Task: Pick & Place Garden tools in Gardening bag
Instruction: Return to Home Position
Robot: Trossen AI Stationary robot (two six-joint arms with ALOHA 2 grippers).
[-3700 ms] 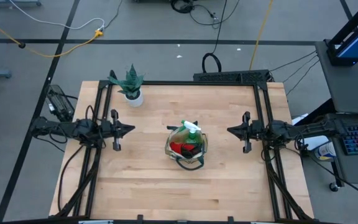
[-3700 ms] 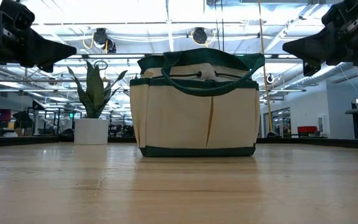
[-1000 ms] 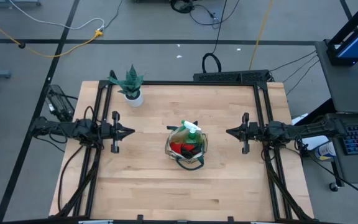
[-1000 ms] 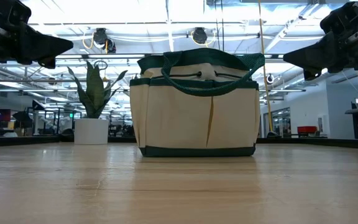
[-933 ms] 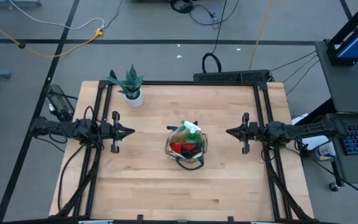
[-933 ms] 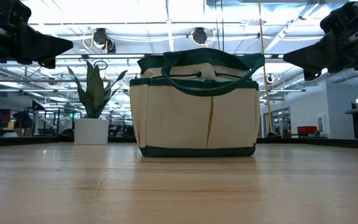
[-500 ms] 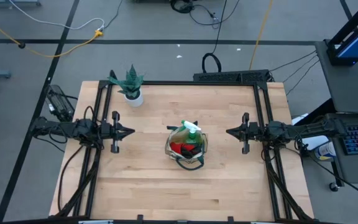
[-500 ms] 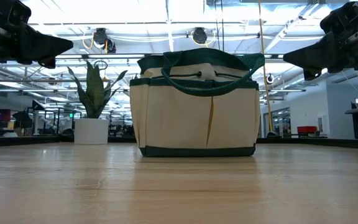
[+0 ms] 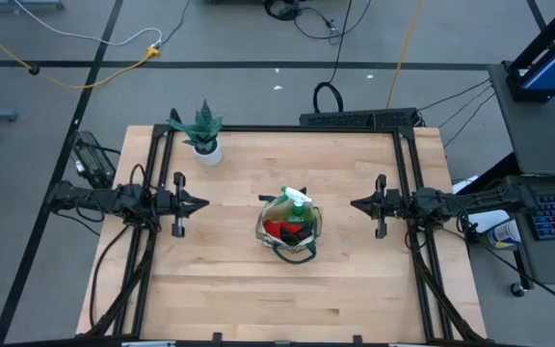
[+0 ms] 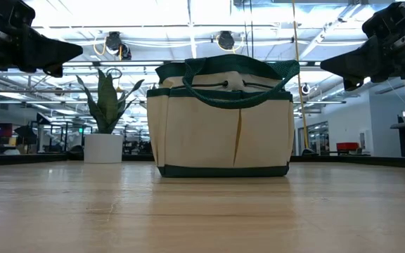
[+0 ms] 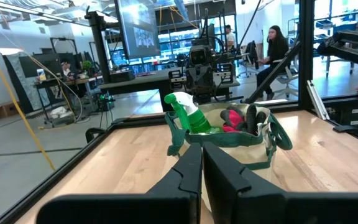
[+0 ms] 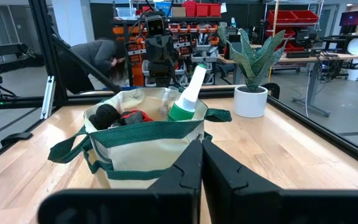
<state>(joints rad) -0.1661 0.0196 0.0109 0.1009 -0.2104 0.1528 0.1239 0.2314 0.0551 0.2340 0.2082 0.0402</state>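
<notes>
The gardening bag stands mid-way across the surface, with the spray bottle and red item inside. No tool lies outside the bag. The left gripper and right gripper flank the bag, well apart from it, fingers pressed together and empty. Packing looks finished.

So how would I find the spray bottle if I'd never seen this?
Find the wooden table, then the beige bag with green trim standing in its middle. The spray bottle pokes out of the bag's top: it is the green one with a white nozzle, beside a red thing.
</notes>
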